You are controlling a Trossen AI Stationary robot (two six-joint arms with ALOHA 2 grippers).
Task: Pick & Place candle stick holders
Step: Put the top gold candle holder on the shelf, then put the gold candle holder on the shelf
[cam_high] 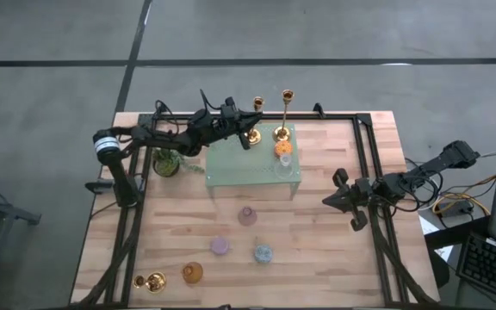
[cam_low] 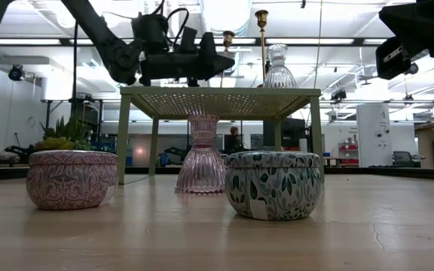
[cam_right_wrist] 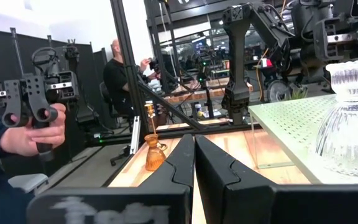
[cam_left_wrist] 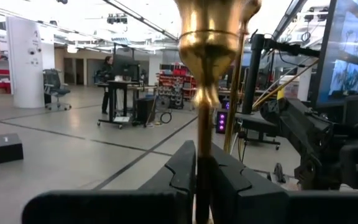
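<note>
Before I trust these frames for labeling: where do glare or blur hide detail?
Low view: ceiling lights wash out the tall gold candlestick. Left wrist view: the gripped candlestick stem looms close and soft. High view: evenly lit, small items tiny.

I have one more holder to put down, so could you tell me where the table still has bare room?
The right half of the table is bare, from the blue tin across to the right gripper. The raised green mat is free at its front left. Its back right corner is crowded with an orange holder and gold candlesticks.
</note>
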